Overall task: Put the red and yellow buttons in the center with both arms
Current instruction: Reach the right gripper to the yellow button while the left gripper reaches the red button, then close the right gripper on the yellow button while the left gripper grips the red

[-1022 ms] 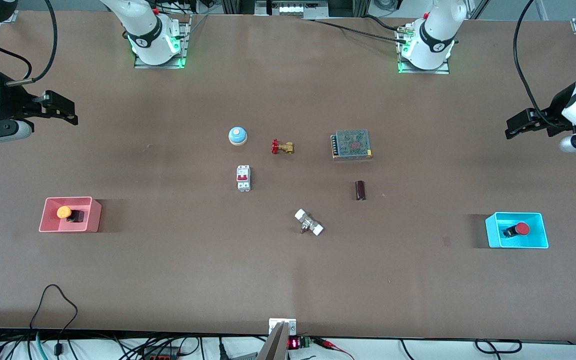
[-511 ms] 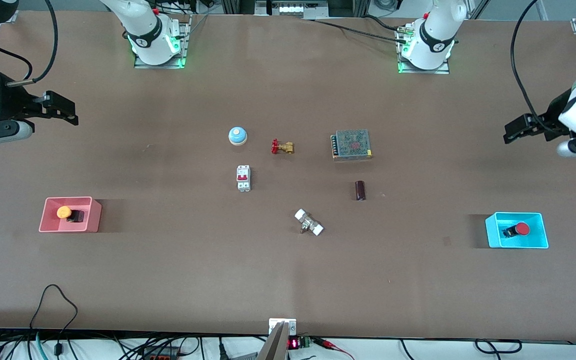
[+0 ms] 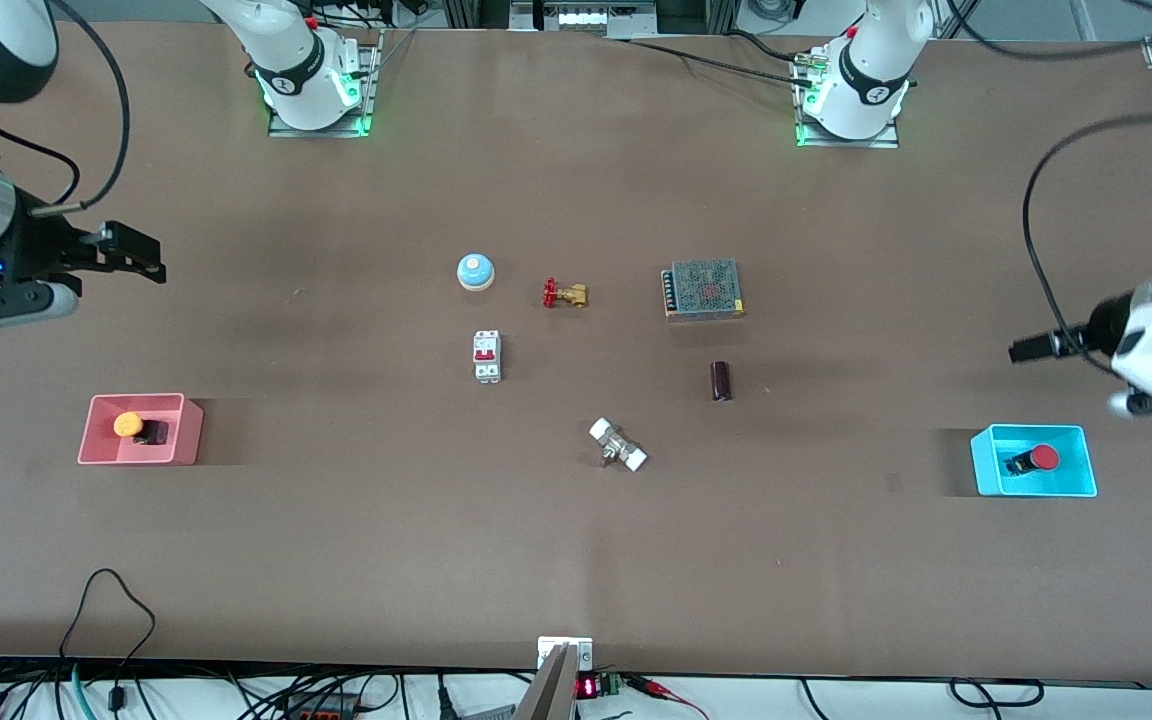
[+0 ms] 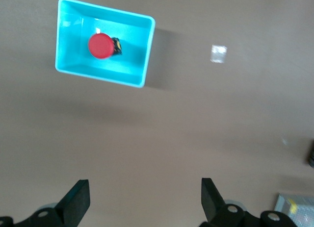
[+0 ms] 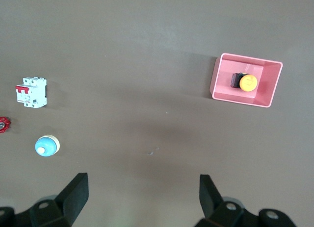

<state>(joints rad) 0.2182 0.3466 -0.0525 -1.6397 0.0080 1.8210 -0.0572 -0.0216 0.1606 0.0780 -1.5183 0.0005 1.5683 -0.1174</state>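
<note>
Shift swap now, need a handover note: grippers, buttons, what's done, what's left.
Left gripper: open, empty, above the table beside the blue bin.
Right gripper: open, empty, above the table near the pink bin.
Red button: in the blue bin.
Yellow button: in the pink bin.
Done: nothing placed.
Left: grasp both, set them at the table's middle.

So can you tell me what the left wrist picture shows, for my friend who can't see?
A red round-capped push-button lies inside a bright blue plastic bin on the plain brown tabletop. The left gripper hangs above the table, black jaws wide open, holding nothing.
</note>
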